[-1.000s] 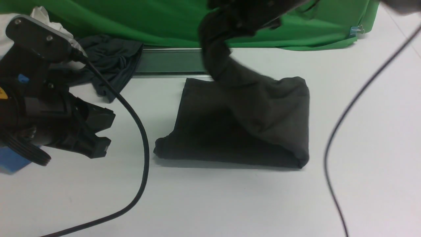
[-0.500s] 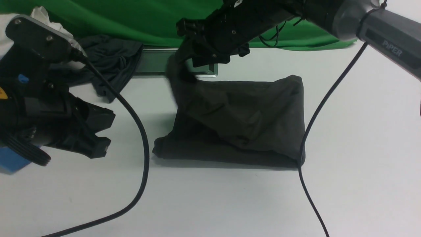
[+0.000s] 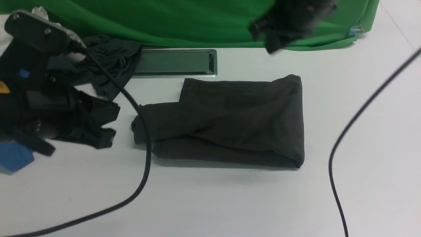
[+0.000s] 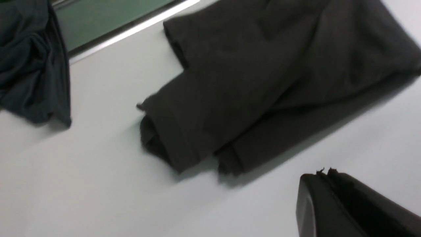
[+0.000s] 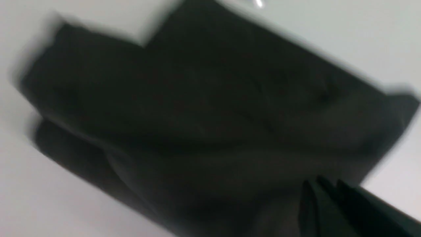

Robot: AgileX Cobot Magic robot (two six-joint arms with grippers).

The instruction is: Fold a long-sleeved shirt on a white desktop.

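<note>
The right gripper is seen blurred and raised above the far edge of the white desktop, against the green backdrop; its jaws are drawn together and no cloth is held between them. The left gripper is raised over the table on the robot's left, jaws pressed together on nothing, just beside the nearest sleeve end of the long-sleeved shirt.

The shirt is laid near the middle of the desktop as a rough folded rectangle, just in front of the cable hatch. One layer is draped slantwise across the top, and its end is pushed out past the left edge of the stack, where a bunched lip can be seen in the left wrist view.

The fold is judged nearly done but untidy. If the protruding end were caught by the left gripper or swept by its black cable, which is hanging clear of that corner, the top layer could be dragged off and the fold opened. A second cable is trailed on the right, well apart from the cloth.

The only container-like feature is the hatch recess, and nothing is seen in it. A smaller dark garment is lying at its left end, apart from the shirt.
</note>
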